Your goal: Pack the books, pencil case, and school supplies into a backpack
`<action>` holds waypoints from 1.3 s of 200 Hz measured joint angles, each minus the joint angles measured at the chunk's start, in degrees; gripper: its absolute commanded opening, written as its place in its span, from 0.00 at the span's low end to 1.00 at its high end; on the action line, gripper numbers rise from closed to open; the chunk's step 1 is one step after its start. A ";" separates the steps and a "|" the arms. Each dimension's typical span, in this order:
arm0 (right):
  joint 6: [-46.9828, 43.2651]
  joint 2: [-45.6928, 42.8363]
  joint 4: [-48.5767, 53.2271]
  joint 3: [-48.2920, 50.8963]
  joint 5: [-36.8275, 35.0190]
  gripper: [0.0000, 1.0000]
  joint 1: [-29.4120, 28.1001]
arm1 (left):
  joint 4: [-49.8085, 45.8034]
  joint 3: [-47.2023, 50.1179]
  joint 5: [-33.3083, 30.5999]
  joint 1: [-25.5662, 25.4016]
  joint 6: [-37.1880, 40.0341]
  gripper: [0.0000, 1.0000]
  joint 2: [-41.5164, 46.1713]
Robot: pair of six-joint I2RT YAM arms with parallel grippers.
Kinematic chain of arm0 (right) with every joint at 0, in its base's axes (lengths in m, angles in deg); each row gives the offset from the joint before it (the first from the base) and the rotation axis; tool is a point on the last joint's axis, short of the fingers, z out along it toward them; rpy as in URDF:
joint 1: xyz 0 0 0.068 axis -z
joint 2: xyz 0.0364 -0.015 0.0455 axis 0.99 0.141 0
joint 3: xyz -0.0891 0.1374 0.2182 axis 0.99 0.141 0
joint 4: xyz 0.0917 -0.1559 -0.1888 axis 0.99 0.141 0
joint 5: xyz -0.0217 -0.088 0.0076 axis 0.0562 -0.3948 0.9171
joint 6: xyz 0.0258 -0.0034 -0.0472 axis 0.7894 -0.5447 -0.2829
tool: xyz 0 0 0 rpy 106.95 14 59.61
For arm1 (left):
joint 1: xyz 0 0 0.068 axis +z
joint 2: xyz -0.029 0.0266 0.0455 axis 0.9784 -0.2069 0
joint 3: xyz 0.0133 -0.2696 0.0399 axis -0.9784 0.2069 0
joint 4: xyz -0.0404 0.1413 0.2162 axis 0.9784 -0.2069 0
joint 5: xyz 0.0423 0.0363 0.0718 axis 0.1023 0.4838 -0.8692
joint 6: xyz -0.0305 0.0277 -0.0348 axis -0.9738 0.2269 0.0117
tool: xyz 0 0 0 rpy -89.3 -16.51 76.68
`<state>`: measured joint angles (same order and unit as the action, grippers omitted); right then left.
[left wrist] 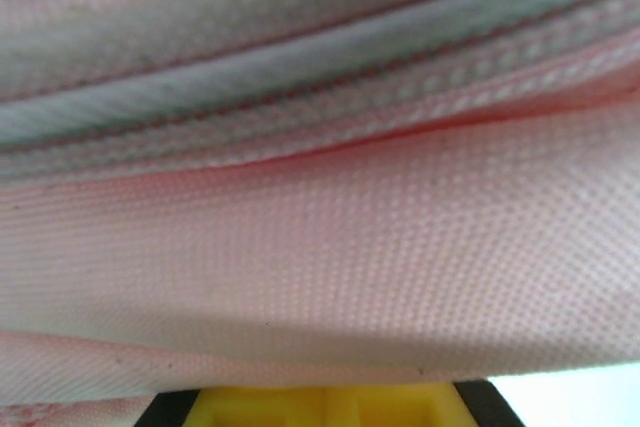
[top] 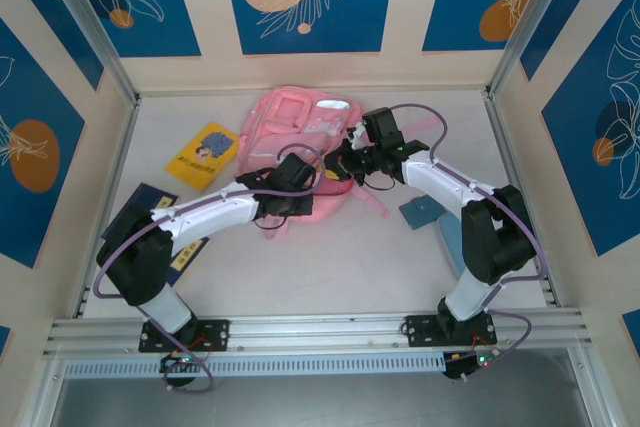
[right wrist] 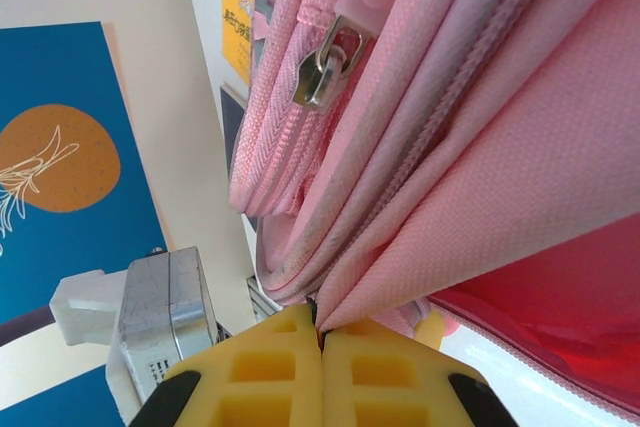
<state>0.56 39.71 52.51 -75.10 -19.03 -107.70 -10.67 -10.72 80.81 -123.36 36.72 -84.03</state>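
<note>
I have the large pink fabric backpack (top: 305, 132) lying at the middle back of the pale table (top: 330, 267), and both arms reach in to its near edge because the mouth has to be opened before anything goes in. My right gripper (right wrist: 322, 347) is clenched on a fold of pink fabric beside the zip track, the yellow pads meeting with the cloth pinched between them. I judge that this grip is there to lift one lip of the opening, since the red lining (right wrist: 560, 307) already shows below it and the metal zip pull (right wrist: 325, 65) hangs free further up. My left gripper (left wrist: 325, 407) is closed tight with the woven pink cloth pressed right over it. I cannot see whether a fold is actually caught, but from above it sits at the bag's near-left corner (top: 292, 205), where it would brace the bag against the right arm's pull. Nothing is packed yet: the thin yellow book (top: 203, 155) lies left of the bag, the dark navy book (top: 150, 197) lies partly under my left arm, and the light blue soft pencil case (top: 440, 227) lies to the right, beside my right arm.
</note>
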 measured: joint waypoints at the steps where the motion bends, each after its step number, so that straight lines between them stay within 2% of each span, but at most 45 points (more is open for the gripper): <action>1: -0.02 0.00 0.04 0.00 -0.07 0.00 0.00 | -0.04 0.00 0.02 0.00 0.09 0.00 0.00; 18: -0.63 -0.09 1.31 0.02 -1.03 0.00 0.00 | -1.42 -0.46 0.11 0.00 0.20 0.00 0.02; 56: -3.85 -1.92 5.07 1.64 -6.67 0.00 0.07 | -12.07 -6.25 2.34 0.00 2.73 0.00 0.02; 93: -5.20 -2.36 6.43 4.68 -9.31 0.00 0.09 | -18.18 -7.08 4.35 0.48 5.42 0.00 0.02; 146: -7.45 -3.37 7.37 7.63 -11.43 0.00 1.05 | -21.73 -7.15 4.94 2.93 9.88 0.00 0.02; 193: -10.27 -4.70 7.58 9.49 -12.00 0.00 7.23 | -18.05 -3.06 5.33 6.67 13.81 0.00 0.74; 200: -10.62 -4.70 7.65 9.51 -11.85 0.06 7.76 | -17.00 -2.69 5.84 6.67 14.19 0.00 0.79; 204: -10.82 -4.70 7.69 9.51 -11.80 0.15 8.00 | -16.35 -2.49 6.19 6.67 14.36 0.00 0.79; 216: -10.99 -4.72 7.89 9.49 -11.67 0.31 8.50 | -15.10 -2.16 7.15 6.67 14.91 0.00 0.79; 247: -9.88 -6.75 10.36 9.29 -13.27 0.48 9.25 | -12.39 -1.90 9.57 6.29 15.06 0.00 0.79; 260: -8.68 -8.61 12.74 8.87 -15.26 0.51 9.27 | -11.76 -1.95 10.71 5.79 15.06 0.00 0.76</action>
<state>-8.11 31.10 65.25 -66.23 -34.29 -98.43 -22.43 -12.66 91.52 -117.56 51.78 -83.26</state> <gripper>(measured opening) 0.482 0.039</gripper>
